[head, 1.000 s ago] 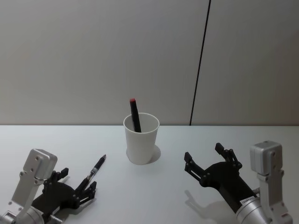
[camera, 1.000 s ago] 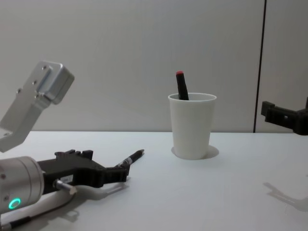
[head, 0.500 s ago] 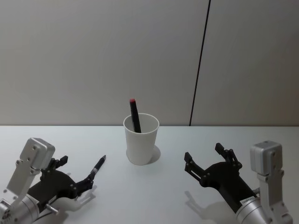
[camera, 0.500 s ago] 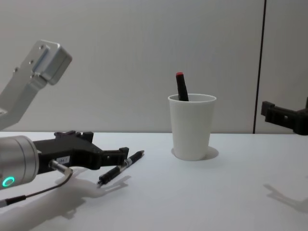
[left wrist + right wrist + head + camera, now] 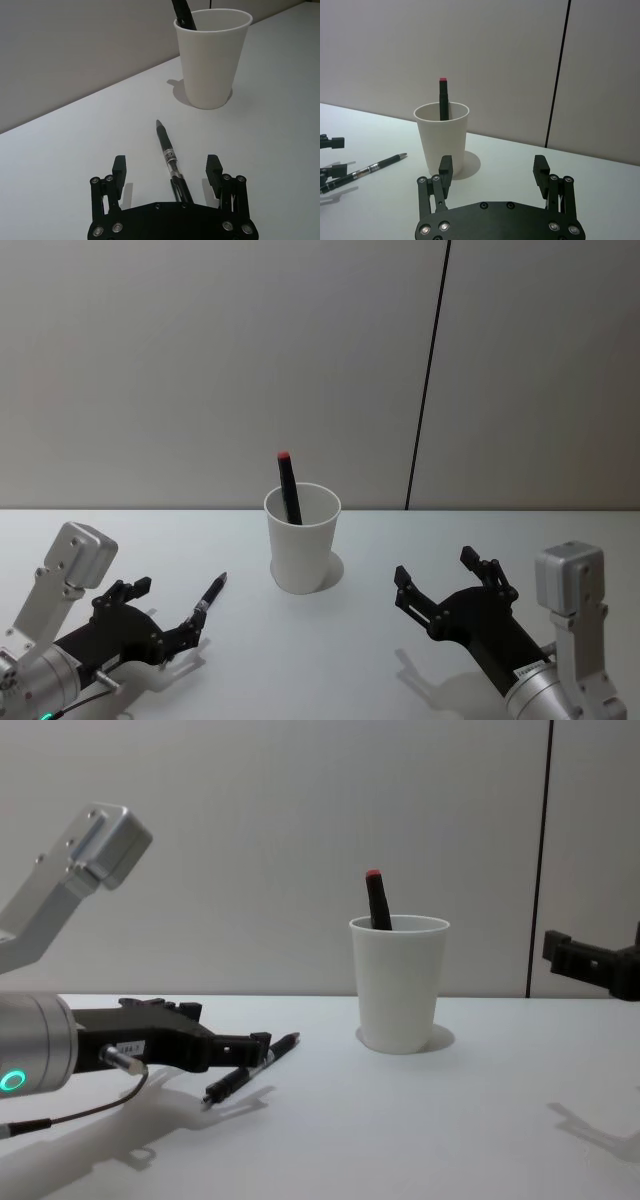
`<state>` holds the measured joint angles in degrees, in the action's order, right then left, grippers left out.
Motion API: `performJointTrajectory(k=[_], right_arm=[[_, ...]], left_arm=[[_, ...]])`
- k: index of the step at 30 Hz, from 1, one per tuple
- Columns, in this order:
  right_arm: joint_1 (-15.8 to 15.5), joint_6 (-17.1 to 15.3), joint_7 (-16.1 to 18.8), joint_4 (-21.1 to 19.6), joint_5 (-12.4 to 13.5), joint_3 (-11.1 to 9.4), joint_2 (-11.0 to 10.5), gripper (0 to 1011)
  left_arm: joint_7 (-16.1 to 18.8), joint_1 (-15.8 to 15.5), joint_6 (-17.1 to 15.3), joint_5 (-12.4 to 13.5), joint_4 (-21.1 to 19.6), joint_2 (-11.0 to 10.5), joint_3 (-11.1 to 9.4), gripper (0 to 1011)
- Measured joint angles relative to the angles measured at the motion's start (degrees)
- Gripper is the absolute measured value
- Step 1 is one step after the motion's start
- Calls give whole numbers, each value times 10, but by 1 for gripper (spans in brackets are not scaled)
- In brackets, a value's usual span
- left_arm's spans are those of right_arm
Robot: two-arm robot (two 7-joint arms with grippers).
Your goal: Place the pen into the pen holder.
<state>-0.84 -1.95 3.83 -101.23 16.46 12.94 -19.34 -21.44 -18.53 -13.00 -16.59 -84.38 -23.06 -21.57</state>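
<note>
The pen holder is a white paper cup standing mid-table, and a dark marker with a red tip leans inside it. A black pen lies flat on the table to the cup's left, its tip towards the cup. My left gripper is open and straddles the pen's rear half, one finger on each side, apart from it. In the chest view the left gripper hovers just over the pen. My right gripper stands open right of the cup, off the table.
A white table spreads around the cup, with a plain grey wall behind and a dark vertical seam in it. In the right wrist view, the cup stands ahead of the right gripper.
The left arm has lifted slightly, its fingers still on either side of the pen. The pen, the cup and the right arm have not moved.
</note>
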Motion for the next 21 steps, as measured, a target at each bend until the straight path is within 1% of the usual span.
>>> performJointTrajectory(k=[8,21], right_arm=[[0,0,0,0,0,0,0,1001],[0,0,0,0,0,0,0,1001]], left_arm=[[-15,-16,-22,-7,12,-1,-8,1003],[-21,-28,-37,-11,26,2,-21,1003]])
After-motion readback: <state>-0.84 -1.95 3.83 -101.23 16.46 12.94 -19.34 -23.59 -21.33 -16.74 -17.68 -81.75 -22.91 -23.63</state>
